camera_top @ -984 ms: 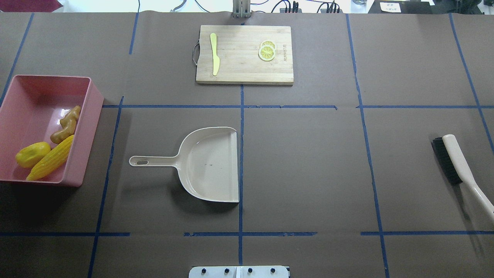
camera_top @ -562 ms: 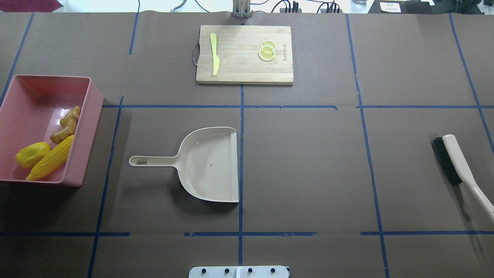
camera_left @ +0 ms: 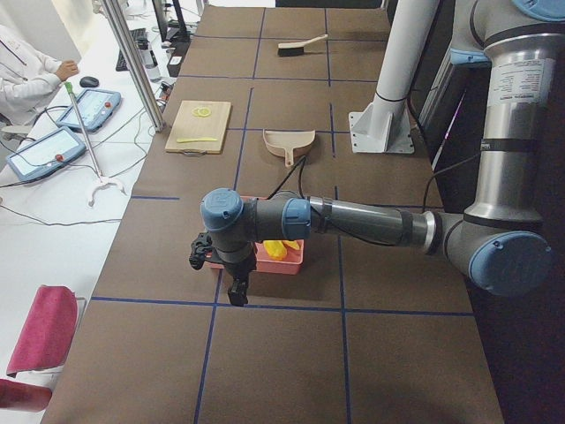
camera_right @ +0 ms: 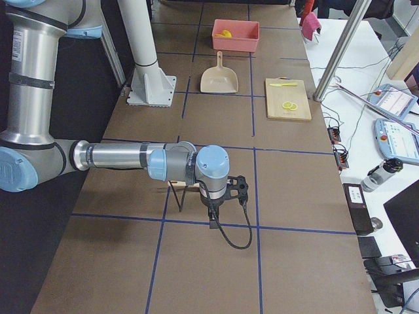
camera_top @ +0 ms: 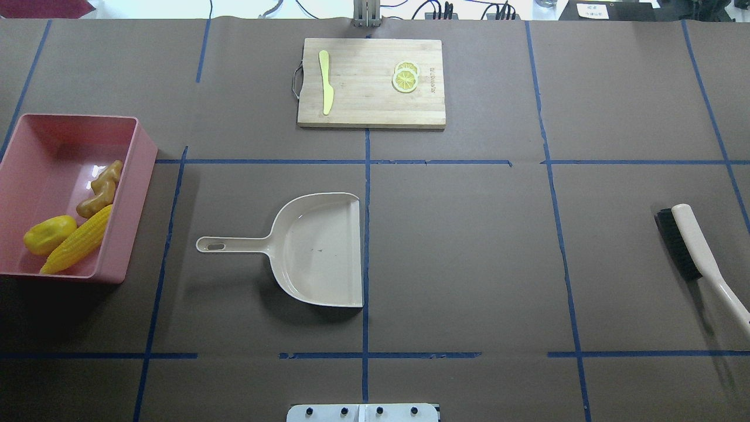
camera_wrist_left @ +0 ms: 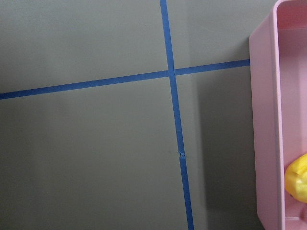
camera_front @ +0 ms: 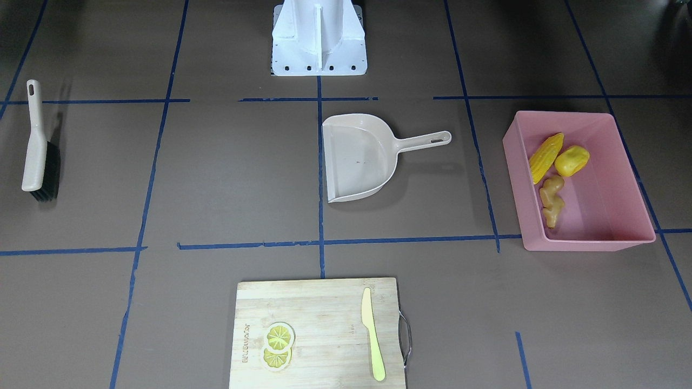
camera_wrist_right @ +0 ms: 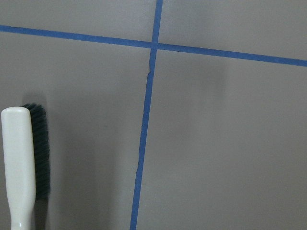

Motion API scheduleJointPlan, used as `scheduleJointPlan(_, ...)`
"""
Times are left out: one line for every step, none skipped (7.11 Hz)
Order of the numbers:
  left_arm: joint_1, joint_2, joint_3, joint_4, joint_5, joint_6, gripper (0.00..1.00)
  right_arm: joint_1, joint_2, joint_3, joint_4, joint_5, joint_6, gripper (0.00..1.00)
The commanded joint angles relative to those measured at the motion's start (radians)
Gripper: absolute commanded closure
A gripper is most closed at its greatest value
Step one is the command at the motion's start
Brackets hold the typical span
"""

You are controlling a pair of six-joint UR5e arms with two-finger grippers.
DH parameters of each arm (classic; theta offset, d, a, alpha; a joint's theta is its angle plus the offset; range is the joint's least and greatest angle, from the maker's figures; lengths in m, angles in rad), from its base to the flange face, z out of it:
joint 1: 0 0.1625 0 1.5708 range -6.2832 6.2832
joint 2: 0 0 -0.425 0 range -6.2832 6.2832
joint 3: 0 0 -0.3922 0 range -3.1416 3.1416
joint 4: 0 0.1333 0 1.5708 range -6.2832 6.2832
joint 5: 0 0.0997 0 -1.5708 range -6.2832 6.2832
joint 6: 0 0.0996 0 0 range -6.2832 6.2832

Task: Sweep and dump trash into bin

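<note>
The pink bin point(camera_top: 144, 153) stands at the table's left end and holds the trash: the corn cob point(camera_top: 76, 241), the yellow potato-like lump point(camera_top: 49, 233) and the ginger root point(camera_top: 103, 189). They also show in the front view, with the bin point(camera_front: 514, 167), corn point(camera_front: 546, 150), lump point(camera_front: 572, 160) and ginger point(camera_front: 551, 200). My left gripper point(camera_left: 237, 291) hangs beside the bin's outer end and shows only in the left side view. My right gripper point(camera_right: 213, 221) shows only in the right side view, above and just beside the brush. I cannot tell whether either is open or shut.
The beige dustpan point(camera_top: 323, 252) lies empty at mid-table, handle toward the bin. The brush point(camera_top: 691, 241) lies at the right end and also shows in the right wrist view point(camera_wrist_right: 18, 163). A cutting board point(camera_top: 370, 82) with knife point(camera_top: 325, 82) and lemon slices point(camera_top: 405, 77) lies at the far edge.
</note>
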Motion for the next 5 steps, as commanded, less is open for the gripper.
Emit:
scheduleJointPlan(-0.002,0.001,0.005,0.000,0.000,-0.033,0.00,0.000,0.032,-0.037,0.000,0.000,0.000,0.00)
scheduleJointPlan(0.000,0.000,-0.003,0.000,0.001,-0.142,0.00,-0.001,0.047,-0.045,-0.001,0.001,0.001,0.00)
scheduleJointPlan(0.002,-0.002,-0.009,-0.002,0.005,-0.186,0.00,-0.001,0.058,-0.059,-0.001,0.003,0.001,0.00)
scheduleJointPlan(0.002,-0.012,-0.006,-0.035,0.007,-0.186,0.00,-0.006,0.061,-0.062,-0.001,0.009,0.003,0.00)
scheduleJointPlan(0.002,-0.017,0.005,-0.076,0.004,-0.191,0.00,-0.008,0.079,-0.063,-0.004,0.011,0.004,0.00)
